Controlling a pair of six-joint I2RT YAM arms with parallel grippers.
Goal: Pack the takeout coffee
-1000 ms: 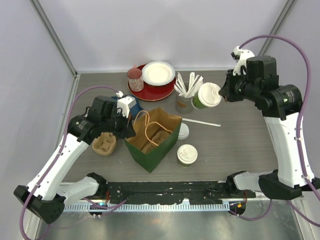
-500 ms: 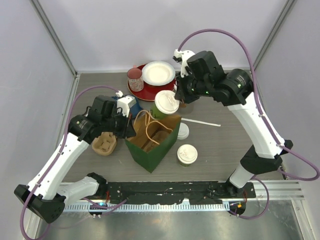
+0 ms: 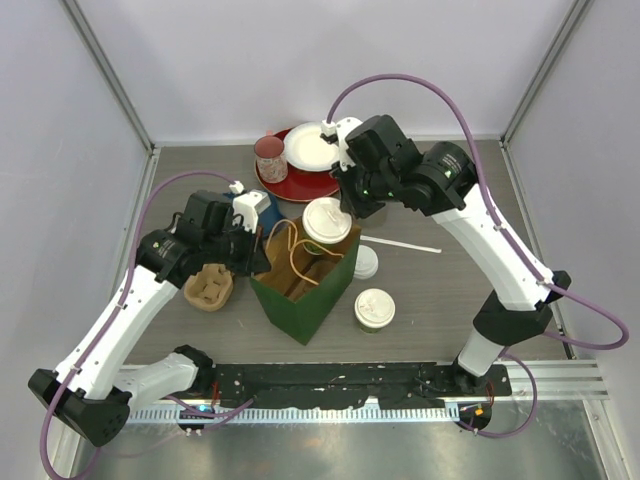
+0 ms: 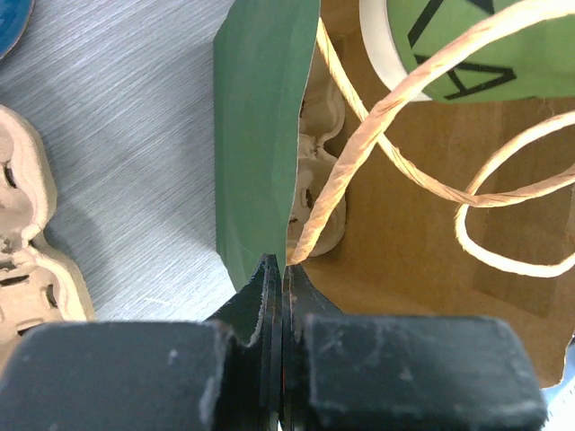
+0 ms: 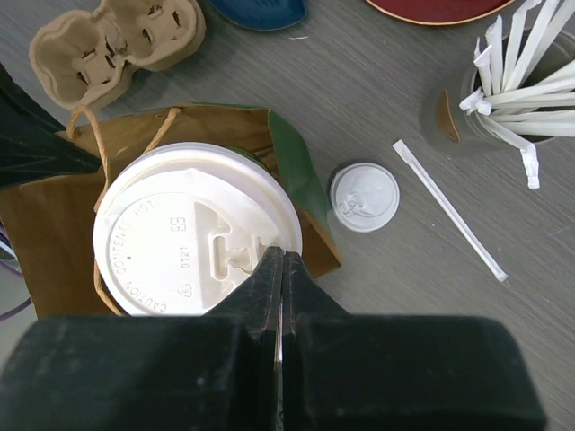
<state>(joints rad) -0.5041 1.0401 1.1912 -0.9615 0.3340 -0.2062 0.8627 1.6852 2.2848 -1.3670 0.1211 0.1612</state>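
Right wrist: coffee cup (image 5: 193,242) at right gripper (image 5: 281,262)

White-lidded green cup (image 3: 327,221) upright over the bag (image 3: 305,305) mouth, second cup (image 3: 375,308) upright just beside.

My left arm (image 3: 115,325): white shells on the long links, black housings at the joints.
My right arm (image 3: 505,260): the same white links and black joints; small green lights glow on the black housing near my wrist.
My cables (image 3: 400,76): purple and round, one long line per arm.
My bases (image 3: 75,405): black and blocky.
My wrist mounts (image 3: 335,132): white plastic pieces, one on top of each black wrist.
My left gripper (image 4: 275,268): matte black, with two flat fingers that taper to thin edges marked by pale scuffs. The body behind them is square and dust-flecked.
My right gripper (image 5: 278,259): matte black, with the same tapered fingers and a broad, rounded black body.
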